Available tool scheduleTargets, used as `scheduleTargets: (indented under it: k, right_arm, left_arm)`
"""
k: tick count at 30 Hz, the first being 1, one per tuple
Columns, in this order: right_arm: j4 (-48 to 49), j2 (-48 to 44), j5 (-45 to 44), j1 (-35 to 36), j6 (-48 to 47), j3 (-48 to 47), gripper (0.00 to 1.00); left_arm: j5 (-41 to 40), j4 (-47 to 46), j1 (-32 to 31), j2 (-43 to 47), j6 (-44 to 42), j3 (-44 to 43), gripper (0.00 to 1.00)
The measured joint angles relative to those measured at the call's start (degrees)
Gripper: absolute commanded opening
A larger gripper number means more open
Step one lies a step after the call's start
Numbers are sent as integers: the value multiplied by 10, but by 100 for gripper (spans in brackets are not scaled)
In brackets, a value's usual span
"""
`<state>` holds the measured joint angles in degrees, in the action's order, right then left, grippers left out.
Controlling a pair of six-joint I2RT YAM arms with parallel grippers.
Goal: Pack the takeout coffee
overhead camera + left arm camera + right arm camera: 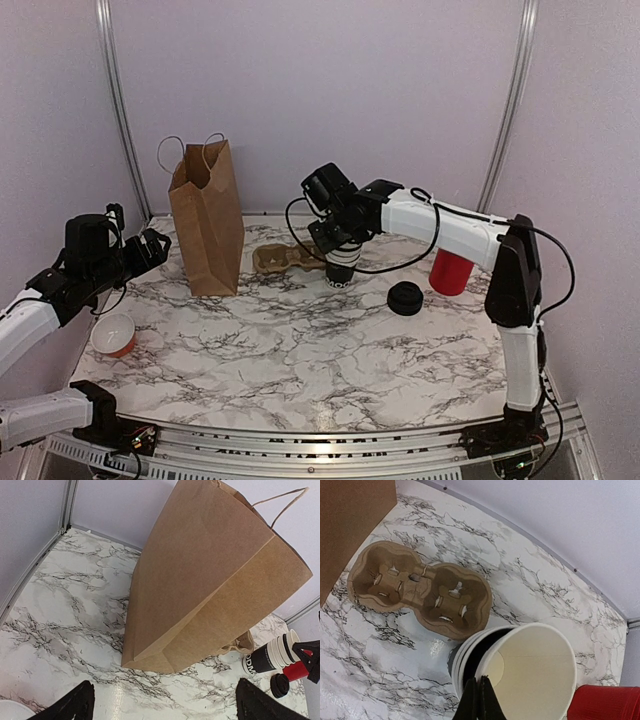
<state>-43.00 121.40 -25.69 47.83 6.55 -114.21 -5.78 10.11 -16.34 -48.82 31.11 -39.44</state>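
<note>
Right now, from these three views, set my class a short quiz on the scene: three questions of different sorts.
1. True or false: the right gripper is shut on the rim of the top white-lined paper cup.
2. How many pockets has the brown cardboard cup carrier?
3. The open left gripper faces: A) a brown paper bag B) a glass bottle C) a metal tray.
Key: 1 true; 2 two; 3 A.

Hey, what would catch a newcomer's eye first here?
The tall brown paper bag standing at the back left of the marble table. Right of it, the right gripper pinches the rim of a stack of cups, beside a cardboard cup carrier.
</note>
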Motion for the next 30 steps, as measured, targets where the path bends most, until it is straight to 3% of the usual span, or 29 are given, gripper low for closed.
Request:
scheduleTargets:
  k: [30]
  right_arm:
    - [-30,-36,-86,50,-43,-53,0]
  left_arm:
    - [8,-6,0,-4,0,0,99]
